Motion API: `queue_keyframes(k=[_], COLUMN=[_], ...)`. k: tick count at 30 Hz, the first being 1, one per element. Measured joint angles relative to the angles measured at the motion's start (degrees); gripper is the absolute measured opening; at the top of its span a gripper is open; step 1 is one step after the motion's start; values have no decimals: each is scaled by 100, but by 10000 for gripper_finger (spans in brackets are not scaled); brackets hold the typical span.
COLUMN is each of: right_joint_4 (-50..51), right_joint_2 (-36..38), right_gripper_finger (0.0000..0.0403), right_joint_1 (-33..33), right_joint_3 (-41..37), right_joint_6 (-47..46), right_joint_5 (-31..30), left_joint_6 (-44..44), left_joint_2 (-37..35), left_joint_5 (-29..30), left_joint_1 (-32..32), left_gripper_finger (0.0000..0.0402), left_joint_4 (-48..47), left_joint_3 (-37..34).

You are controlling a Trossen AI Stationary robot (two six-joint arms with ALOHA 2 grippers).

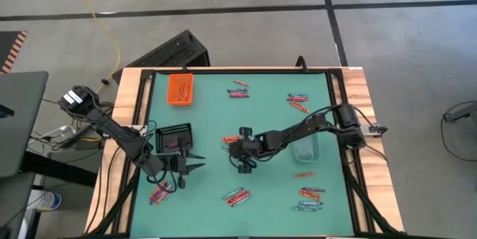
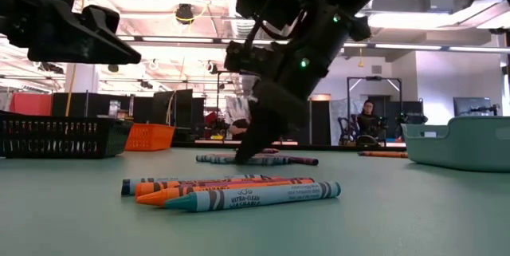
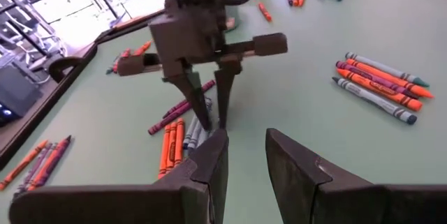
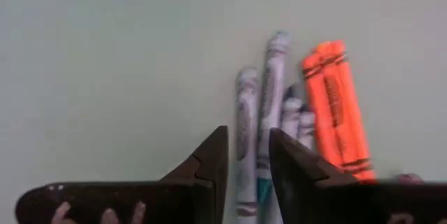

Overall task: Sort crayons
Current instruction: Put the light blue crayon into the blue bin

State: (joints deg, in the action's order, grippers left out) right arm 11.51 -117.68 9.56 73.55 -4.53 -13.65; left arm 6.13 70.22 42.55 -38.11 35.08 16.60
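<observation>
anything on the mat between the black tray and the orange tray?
Nothing: in the high view the stretch of green mat between the black tray and the orange tray is bare.

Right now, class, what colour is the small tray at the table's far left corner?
Orange. The small tray shows best in the high view.

Orange, purple and teal crayons (image 1: 235,195) on green table (image 1: 268,112)
</observation>
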Motion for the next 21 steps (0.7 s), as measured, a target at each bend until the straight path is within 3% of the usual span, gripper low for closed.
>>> queue_keyframes(k=[7, 14, 21], right_joint_4=[-176, -49, 71], right_joint_2=[-514, -415, -88], right_gripper_finger=[107, 102, 38], right_joint_1=[11, 53, 13], right_joint_3=[40, 14, -14], right_joint_6=[-29, -260, -255], right_joint_5=[78, 28, 61], left_joint_6=[0, 2, -2], left_joint_2=[2, 2, 2], left_joint_5=[-24, -24, -24], left_joint_1=[0, 0, 0], left_gripper_finger=[86, 86, 86], left_joint_4=[41, 40, 37], left_joint_3=[0, 0, 0])
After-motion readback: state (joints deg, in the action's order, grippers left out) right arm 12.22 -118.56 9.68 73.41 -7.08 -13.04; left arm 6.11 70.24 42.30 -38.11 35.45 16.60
